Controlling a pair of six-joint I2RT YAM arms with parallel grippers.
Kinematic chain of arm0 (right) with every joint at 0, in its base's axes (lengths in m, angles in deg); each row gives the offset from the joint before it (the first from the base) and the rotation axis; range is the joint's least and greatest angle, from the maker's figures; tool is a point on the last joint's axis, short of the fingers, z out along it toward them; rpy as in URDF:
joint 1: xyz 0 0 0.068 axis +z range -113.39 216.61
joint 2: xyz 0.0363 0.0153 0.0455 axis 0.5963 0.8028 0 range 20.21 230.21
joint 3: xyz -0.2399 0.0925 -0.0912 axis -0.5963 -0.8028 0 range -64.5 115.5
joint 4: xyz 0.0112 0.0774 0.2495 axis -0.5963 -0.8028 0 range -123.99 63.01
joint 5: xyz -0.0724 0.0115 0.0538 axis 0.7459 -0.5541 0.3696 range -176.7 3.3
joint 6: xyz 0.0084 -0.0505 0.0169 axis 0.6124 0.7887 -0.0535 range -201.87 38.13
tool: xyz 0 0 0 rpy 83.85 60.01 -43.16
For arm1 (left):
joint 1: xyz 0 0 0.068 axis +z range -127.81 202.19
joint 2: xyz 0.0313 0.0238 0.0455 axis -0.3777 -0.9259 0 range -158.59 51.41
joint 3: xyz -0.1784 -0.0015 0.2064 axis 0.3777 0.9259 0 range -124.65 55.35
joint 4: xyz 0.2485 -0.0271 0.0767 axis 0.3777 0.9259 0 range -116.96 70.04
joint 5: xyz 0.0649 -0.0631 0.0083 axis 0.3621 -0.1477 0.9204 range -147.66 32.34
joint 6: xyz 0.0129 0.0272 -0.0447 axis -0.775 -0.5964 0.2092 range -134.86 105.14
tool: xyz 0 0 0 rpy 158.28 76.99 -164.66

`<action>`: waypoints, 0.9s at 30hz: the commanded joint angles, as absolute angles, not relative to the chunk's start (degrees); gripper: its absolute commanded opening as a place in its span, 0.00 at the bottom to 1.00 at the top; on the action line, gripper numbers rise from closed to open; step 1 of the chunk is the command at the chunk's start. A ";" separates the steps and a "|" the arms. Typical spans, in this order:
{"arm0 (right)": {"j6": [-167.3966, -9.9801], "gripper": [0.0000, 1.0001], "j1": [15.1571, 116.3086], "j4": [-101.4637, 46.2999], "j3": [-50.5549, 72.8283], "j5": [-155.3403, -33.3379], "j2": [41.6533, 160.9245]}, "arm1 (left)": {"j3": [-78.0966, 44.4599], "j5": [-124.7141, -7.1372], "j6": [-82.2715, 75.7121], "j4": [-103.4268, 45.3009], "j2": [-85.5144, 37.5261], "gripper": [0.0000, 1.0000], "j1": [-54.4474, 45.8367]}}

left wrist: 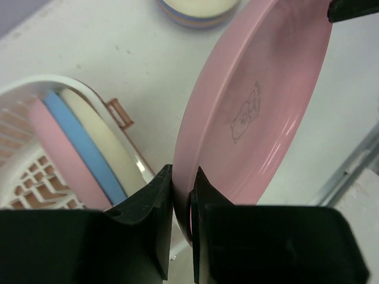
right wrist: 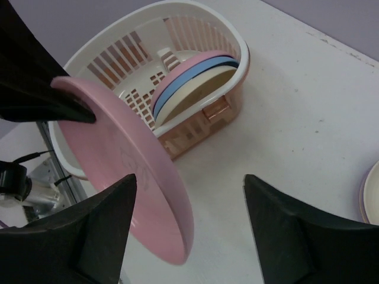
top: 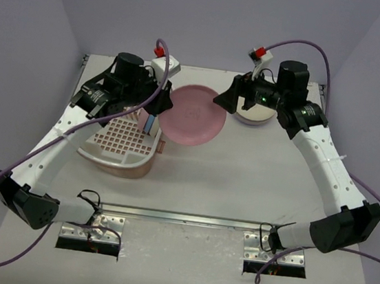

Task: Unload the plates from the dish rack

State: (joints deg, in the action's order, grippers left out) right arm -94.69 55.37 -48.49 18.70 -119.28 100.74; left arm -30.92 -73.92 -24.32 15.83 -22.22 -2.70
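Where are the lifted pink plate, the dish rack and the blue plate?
pink plate (top: 190, 114): top external view, centre of its face.
dish rack (top: 122, 140): top external view, bare grid floor.
blue plate (left wrist: 86, 148): left wrist view, its rim.

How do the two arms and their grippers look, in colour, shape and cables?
The left arm and right arm have white perforated links and black joints. A purple cable trails from each. The left gripper and right gripper have black angular fingers. A green light glows on the right wrist.
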 commanded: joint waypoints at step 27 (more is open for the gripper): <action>-75.73 0.12 62.01 -49.67 13.74 -105.35 100.92 | -33.79 -97.00 -19.78 16.07 -26.08 0.00 3.49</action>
State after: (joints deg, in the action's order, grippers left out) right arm -77.52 62.56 -50.13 14.70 -109.01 100.83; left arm -30.47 -90.14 -20.28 19.40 -27.68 3.15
